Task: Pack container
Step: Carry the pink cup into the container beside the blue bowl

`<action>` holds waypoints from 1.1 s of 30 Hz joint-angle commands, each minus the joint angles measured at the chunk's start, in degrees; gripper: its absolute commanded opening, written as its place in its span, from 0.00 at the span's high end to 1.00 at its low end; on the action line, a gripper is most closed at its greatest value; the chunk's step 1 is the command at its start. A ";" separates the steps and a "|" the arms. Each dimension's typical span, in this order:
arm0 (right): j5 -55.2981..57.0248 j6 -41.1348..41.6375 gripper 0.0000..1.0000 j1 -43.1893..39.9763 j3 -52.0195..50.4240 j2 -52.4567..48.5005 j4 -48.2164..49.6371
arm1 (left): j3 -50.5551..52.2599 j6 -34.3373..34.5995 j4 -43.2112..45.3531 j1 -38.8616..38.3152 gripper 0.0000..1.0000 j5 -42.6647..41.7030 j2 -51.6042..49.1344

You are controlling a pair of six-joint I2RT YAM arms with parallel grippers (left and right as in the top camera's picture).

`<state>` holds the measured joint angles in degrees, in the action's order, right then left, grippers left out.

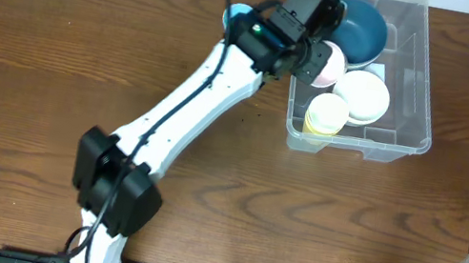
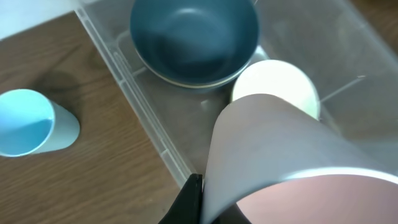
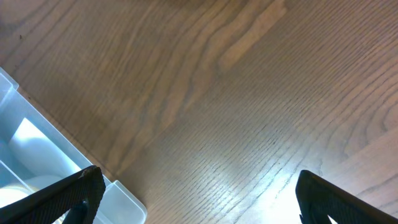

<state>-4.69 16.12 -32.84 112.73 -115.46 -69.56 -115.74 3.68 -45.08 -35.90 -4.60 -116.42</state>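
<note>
Two arms work at a wooden desk (image 1: 57, 42), and only the left one is over the container (image 1: 418, 106). That clear plastic bin sits at the far right part of the desk, its long side running away from the robot.

The left gripper (image 1: 317, 61) reaches over the bin's left wall and is closed on a pink cup (image 1: 331, 68). In the left wrist view this cup (image 2: 280, 162) fills the lower right, tilted with its pink inside facing the camera. One dark finger (image 2: 186, 199) shows against its edge, and the other shows on the inner side of its wall.

Inside the bin, a dark blue bowl (image 1: 367, 29) lies at the far end. A white bowl (image 1: 366, 97) lies toward the near end, and a yellow cup (image 1: 325, 115) stands in the near-left corner, touching the white bowl. The pink cup hangs between the blue bowl and the yellow cup.

Outside the bin, a light blue cup (image 2: 28, 121) stands upright on the desk, just beside the left wall.

The right gripper (image 3: 199, 199) is spread wide and holds nothing. It hangs over bare wood, with one corner of the bin at the lower left of its view.
</note>
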 commanded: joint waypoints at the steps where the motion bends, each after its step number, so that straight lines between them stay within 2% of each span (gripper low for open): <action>1: -0.24 0.57 0.01 -0.15 0.02 0.74 -0.07 | 0.00 -1.79 1.42 0.90 0.94 2.75 -1.79; 19: -0.24 0.57 0.01 -0.15 0.02 0.74 -0.07 | 0.00 -5.14 4.48 2.19 0.94 2.75 -8.22; 33: -0.24 0.57 0.01 -0.15 0.02 0.74 -0.07 | 0.02 -5.18 0.90 2.08 0.94 2.71 -10.75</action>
<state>-4.69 16.12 -32.84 112.73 -115.46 -69.56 -115.74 -0.47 -43.13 -34.17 -3.01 -124.66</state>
